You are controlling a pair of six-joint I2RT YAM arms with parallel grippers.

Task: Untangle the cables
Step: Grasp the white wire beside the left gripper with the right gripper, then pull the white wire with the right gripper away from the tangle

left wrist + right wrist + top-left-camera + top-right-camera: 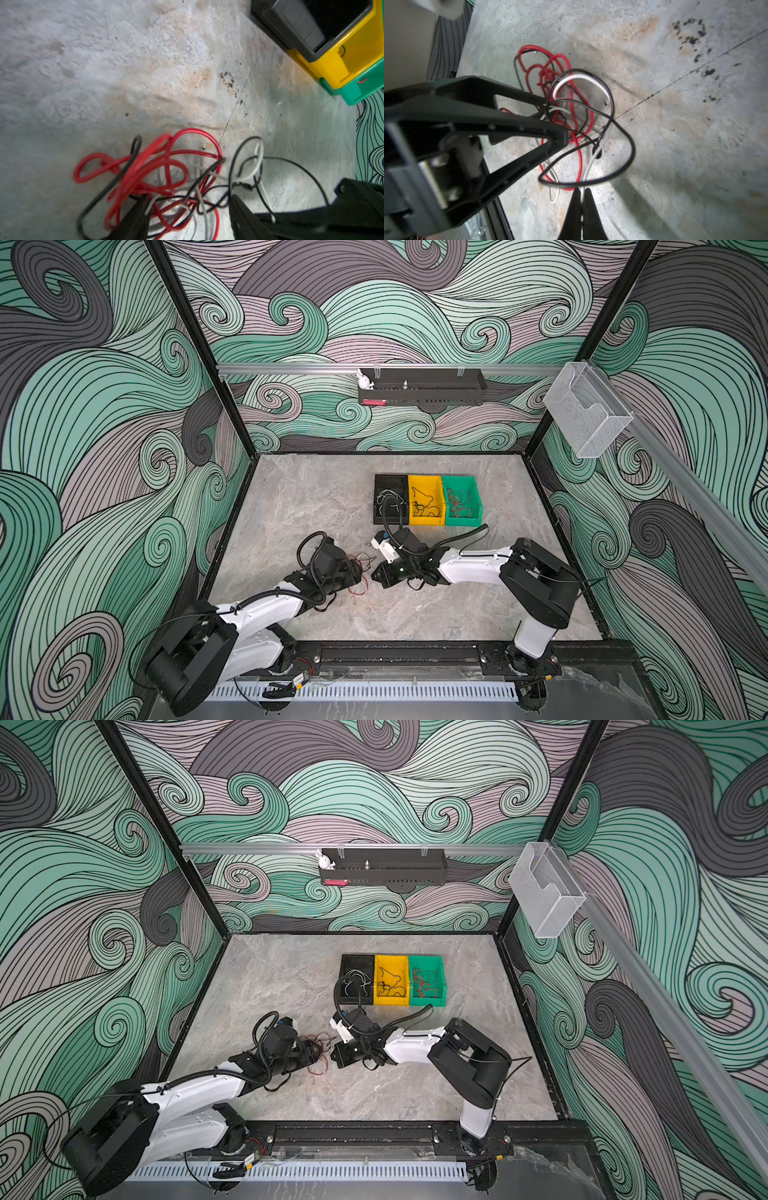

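A tangle of thin red, black and white cables point(360, 574) point(318, 1054) lies on the table between the two arms. In the left wrist view the red loops point(166, 172) spread in front of my left gripper point(188, 209), which is open, with several strands lying between its fingers. My right gripper point(582, 192) is shut on a white cable point(590, 166) that runs from the tangle point(571, 99) into its tips. In both top views the left gripper point(358, 572) point(316, 1052) and the right gripper point(376, 574) point(334, 1052) face each other across the tangle, almost touching.
Three bins stand side by side behind the right arm: a black bin point(390, 477) with white cables, a yellow bin point(426, 521) with black cables, a green bin point(463, 522) with red ones. The right arm's hose arcs over the black bin. Patterned walls enclose the table.
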